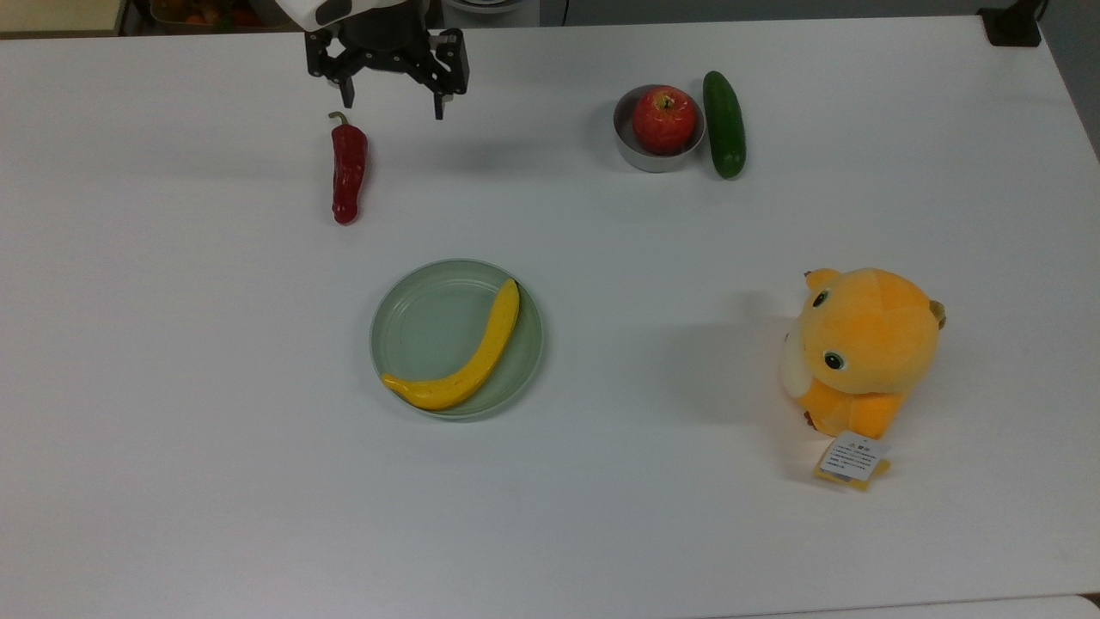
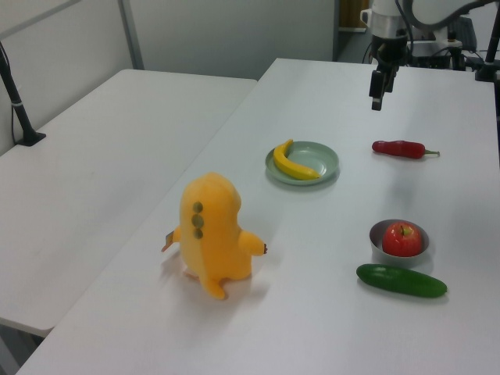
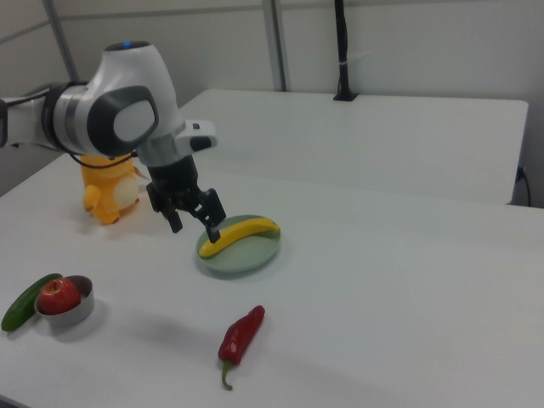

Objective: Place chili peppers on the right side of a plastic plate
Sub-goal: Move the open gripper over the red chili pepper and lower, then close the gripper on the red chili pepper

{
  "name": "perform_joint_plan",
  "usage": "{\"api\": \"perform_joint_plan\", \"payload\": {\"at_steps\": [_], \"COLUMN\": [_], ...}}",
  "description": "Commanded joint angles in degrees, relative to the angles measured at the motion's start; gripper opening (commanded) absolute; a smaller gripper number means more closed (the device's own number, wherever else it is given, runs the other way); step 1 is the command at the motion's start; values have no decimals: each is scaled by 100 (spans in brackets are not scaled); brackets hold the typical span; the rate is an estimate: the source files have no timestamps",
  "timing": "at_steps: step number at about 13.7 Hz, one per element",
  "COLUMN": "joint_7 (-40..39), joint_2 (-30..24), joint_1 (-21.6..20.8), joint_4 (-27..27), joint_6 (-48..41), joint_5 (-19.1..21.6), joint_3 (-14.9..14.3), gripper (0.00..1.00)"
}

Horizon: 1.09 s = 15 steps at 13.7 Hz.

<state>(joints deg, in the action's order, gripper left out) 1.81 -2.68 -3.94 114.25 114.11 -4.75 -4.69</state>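
The dark red chili pepper lies flat on the white table, its green stem pointing to the table's far edge in the top view. The pale green plastic plate sits mid-table with a yellow banana across it. My gripper hangs open above the table, empty, just to the top view's right of the chili's stem end. Its fingers point down.
A grey metal bowl holds a red apple, and a dark green cucumber lies against it. An orange plush toy stands at the top view's right. An adjoining white table shows in the left view.
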Motion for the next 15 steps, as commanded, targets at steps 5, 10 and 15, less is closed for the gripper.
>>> {"api": "perform_joint_plan", "payload": {"at_steps": [5,10,15], "joint_7": [-778,-779,-770], "joint_2": [-129,530,944], "joint_1": [200,288,376], "joint_4": [774,801,792], "joint_6": [524,911,1131], "joint_5": [-228,-280,-421], "joint_3": [-207,-207,-207], "gripper": [100,100,100]}}
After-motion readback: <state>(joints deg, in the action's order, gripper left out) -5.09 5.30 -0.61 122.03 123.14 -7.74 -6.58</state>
